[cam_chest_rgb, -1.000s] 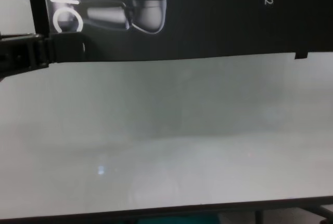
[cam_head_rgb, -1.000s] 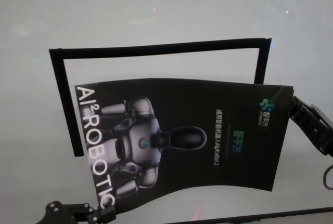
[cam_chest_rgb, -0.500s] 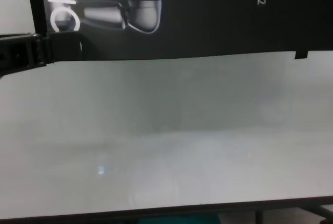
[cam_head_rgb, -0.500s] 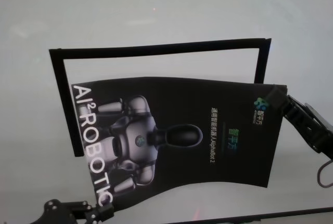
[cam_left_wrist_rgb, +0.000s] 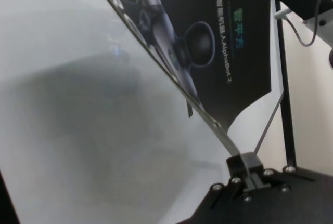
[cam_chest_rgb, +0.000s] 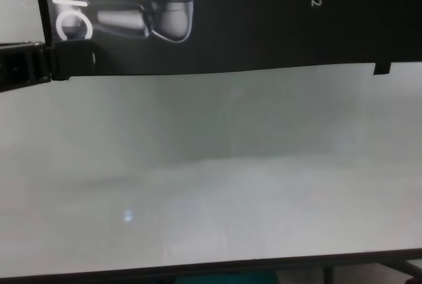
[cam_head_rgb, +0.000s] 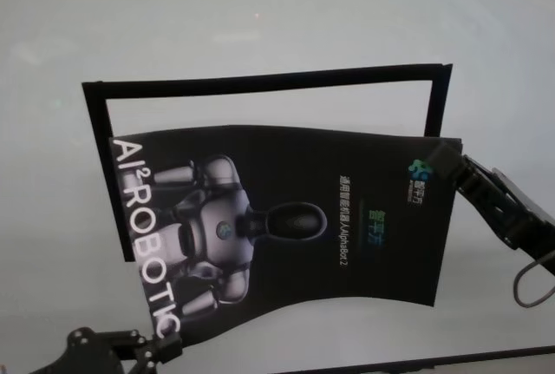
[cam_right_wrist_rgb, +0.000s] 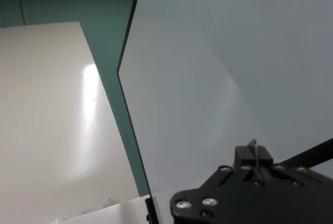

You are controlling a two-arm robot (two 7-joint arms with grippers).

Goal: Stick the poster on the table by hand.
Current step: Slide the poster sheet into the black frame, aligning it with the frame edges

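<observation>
Above the white surface [cam_head_rgb: 260, 18], inside the three-sided frame of black tape strips [cam_head_rgb: 269, 81], I have the poster [cam_head_rgb: 286, 226] held up between both arms, bowed and not lying flat. My left gripper [cam_head_rgb: 169, 350] has its jaws pinching the near left corner by the big white letters, and the left wrist view shows the sheet's edge clamped thinly in that grip. My right gripper [cam_head_rgb: 447, 166] has its jaws pressed onto the far right corner beside the small logo. The sheet overlaps the left tape strip and sits skewed against the frame, so I judge alignment is not finished. The main risk I see is the glossy sheet slipping from these small corner pinches if I pull the arms apart too hard, or creasing if I bring them together. Lowering it while it is skewed would, I think, stick it crooked, or trap a bulge in the middle.
</observation>
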